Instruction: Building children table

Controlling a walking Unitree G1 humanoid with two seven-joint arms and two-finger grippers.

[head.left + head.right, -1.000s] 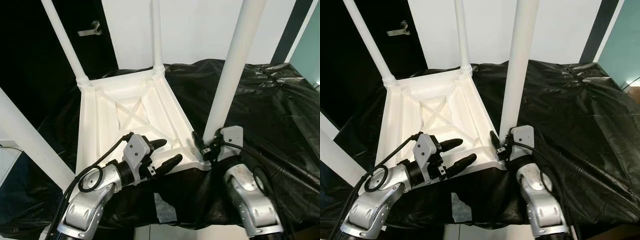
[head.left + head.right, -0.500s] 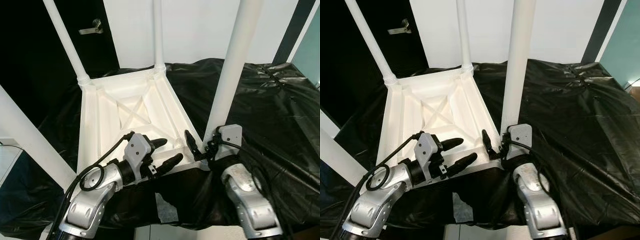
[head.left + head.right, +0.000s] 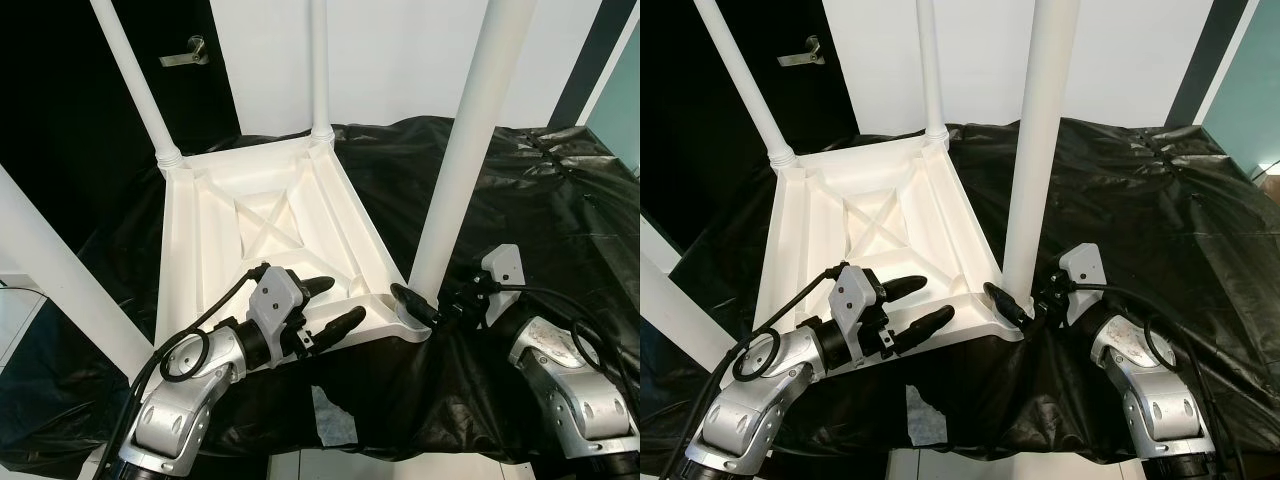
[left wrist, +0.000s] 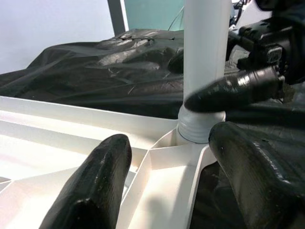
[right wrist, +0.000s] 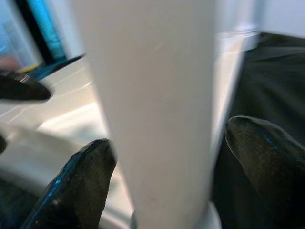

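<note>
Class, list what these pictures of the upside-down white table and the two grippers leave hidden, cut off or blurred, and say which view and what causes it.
1. Near right leg: its top is cut off by the upper edge of both eye views.
2. Near left leg: its socket is hidden behind the left arm.
3. Right gripper: one finger is hidden behind the near right leg in the eye views.
4. Right wrist view: the leg is too close and blurred to show its thread.
5. Table top: its flat side faces down on the black sheet.

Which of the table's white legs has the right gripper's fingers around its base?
The near-right leg, standing in the table's front corner socket: the right gripper straddles its base; the other legs stand untouched.
</note>
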